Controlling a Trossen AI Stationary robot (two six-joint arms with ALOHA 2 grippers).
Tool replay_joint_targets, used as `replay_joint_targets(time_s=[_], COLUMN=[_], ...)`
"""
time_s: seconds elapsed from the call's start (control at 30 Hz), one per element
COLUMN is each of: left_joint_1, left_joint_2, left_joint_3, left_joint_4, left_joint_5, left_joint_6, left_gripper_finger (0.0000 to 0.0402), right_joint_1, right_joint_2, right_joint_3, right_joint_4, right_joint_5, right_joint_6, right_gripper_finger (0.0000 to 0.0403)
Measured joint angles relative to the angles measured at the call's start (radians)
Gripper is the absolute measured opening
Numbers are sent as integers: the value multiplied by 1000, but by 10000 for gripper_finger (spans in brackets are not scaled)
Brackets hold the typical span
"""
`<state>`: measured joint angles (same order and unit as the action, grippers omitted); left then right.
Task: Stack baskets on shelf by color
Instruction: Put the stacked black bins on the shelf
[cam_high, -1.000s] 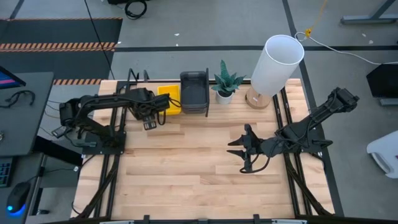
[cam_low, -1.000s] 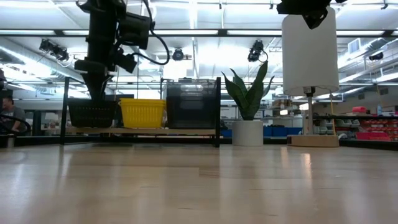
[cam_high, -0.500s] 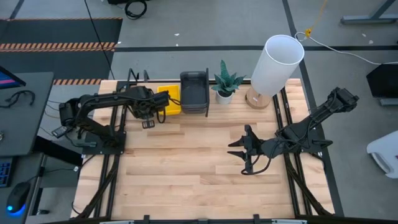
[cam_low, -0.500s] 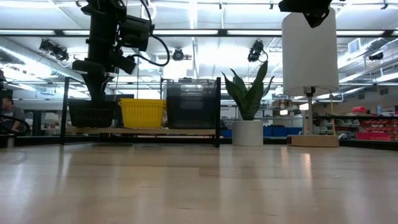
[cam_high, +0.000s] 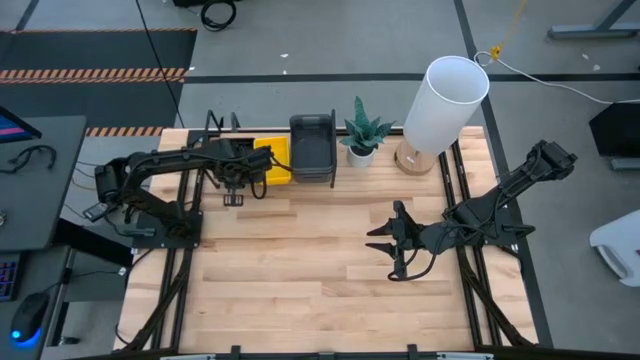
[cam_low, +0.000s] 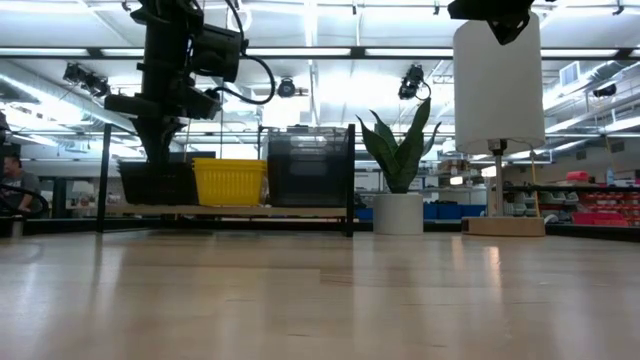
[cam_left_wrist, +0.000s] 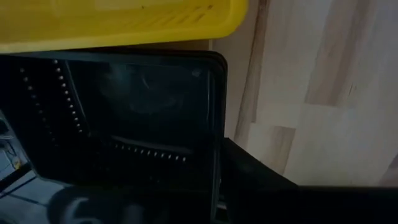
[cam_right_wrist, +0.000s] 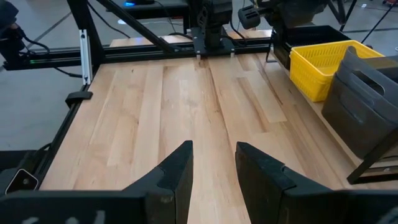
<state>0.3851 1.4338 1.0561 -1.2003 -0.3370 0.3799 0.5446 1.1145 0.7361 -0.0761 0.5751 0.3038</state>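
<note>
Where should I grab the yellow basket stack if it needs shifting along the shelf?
Probably the front rim of the yellow baskets, coming from above on the table side. The black baskets and grey baskets flank both ends, so only the front wall and open top are free.

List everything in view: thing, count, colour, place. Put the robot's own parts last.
Black baskets: one stack, count unclear, shelf's left end, under the left gripper.
Yellow baskets: one stack, count unclear, middle of the shelf.
Grey baskets: one stack, count unclear, shelf's right end.
Shelf: one, pale wood with black uprights, back of the table.
Plant: one, green in a white pot, right of the shelf.
Lamp: one, white shade on a wooden base, back right.
Table: one, pale wood.
Left gripper: by the black baskets.
Right gripper: open, over bare table, waiting.
</note>
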Motion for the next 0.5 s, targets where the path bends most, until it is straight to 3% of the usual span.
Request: replay_joint_targets(time_s=[0.37, 0.5], left_joint_1=[1, 1], left_joint_2=[0, 0], left_joint_3=[0, 0], left_joint_4=[6, 20], left_joint_5=[-3, -75], left_joint_6=[-106, -107], left_gripper_finger=[57, 76], right_joint_1=[0, 0], right_joint_2=[0, 0], right_joint_3=[0, 0], right_joint_4=[0, 0], right_joint_5=[0, 0], right_joint_6=[0, 0], right_gripper_finger=[126, 126])
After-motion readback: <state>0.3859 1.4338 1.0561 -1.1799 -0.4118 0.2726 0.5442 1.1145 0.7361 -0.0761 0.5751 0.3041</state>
